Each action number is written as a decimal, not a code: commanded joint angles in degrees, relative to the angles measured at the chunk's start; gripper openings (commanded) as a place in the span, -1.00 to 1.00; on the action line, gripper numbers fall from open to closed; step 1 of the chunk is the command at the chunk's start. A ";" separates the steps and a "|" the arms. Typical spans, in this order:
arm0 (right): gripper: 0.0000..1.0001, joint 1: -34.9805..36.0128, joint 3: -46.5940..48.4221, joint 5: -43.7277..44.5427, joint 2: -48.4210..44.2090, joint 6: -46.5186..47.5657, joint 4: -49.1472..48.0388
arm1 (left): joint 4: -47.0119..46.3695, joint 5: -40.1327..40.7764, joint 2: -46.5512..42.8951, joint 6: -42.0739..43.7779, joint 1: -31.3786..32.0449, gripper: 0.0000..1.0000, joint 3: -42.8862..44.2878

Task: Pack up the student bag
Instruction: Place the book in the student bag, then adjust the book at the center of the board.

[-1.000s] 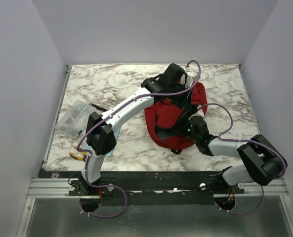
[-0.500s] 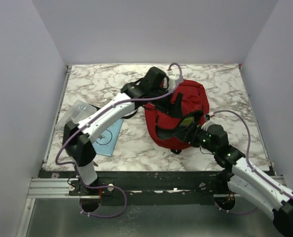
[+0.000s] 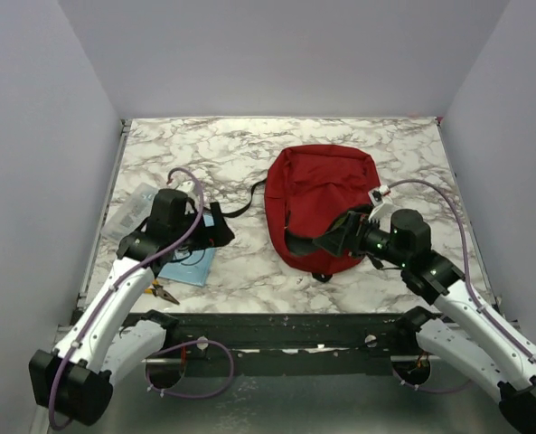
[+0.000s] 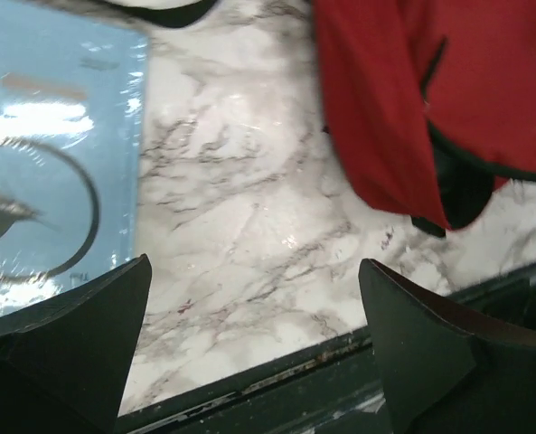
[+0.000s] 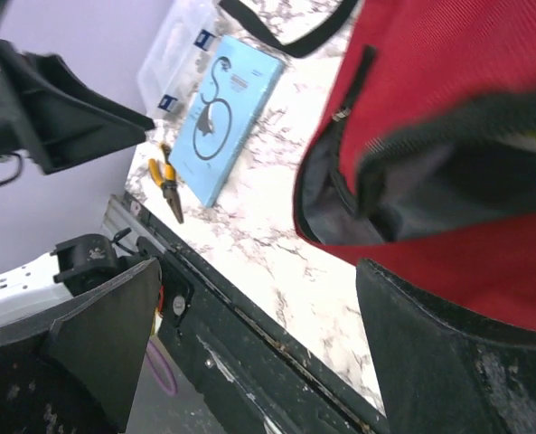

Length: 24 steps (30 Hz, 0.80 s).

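Observation:
The student bag is a dark-red backpack lying flat in the middle of the table, also seen in the left wrist view. Its near end gapes open, showing a dark lining. My right gripper is open at the bag's near edge, just off the opening, with nothing between its fingers. My left gripper is open and empty left of the bag, above bare marble beside a blue book.
Yellow-handled pliers lie near the front left edge. A clear plastic case sits at the far left. A black strap trails left from the bag. The black front rail runs along the table's near edge.
My left arm has pulled away from the bag's top, swung left and down to the blue book, and opened. The right arm has risen, opening wider. The bag has settled flat.

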<state>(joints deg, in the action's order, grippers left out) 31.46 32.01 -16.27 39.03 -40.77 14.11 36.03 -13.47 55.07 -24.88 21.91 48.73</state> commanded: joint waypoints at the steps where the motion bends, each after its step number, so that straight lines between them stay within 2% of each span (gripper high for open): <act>1: 0.84 0.60 5.28 -6.98 6.33 3.86 -7.77 | -0.70 10.47 -8.16 -13.21 -5.59 0.97 -8.50; 6: 0.83 4.81 8.59 -6.89 15.42 2.37 -16.80 | 1.14 13.00 -13.31 -21.85 -10.67 0.97 -15.99; 9: 0.83 9.93 11.73 -3.52 22.84 3.31 -20.12 | -0.26 14.67 -14.42 -22.81 -13.97 0.97 -18.38; 12: 0.83 16.21 14.93 -0.15 29.85 4.03 -23.61 | -3.38 13.56 -11.24 -18.50 -17.52 0.97 -17.24; 16: 0.83 21.16 17.94 1.39 40.01 3.68 -28.04 | -6.01 11.30 -4.59 -16.68 -22.63 0.97 -14.65; 21: 0.82 22.15 17.60 -1.05 46.48 -0.26 -36.02 | -14.77 18.05 -0.36 -20.82 -28.63 0.97 -17.21; 24: 0.82 22.15 17.63 -1.36 47.71 0.03 -36.24 | -21.25 21.80 -1.26 -25.04 -30.21 0.97 -20.79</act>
<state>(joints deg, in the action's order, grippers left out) 53.43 49.28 -17.43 85.76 -39.88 -16.10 25.21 1.50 54.76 -44.51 -5.91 31.59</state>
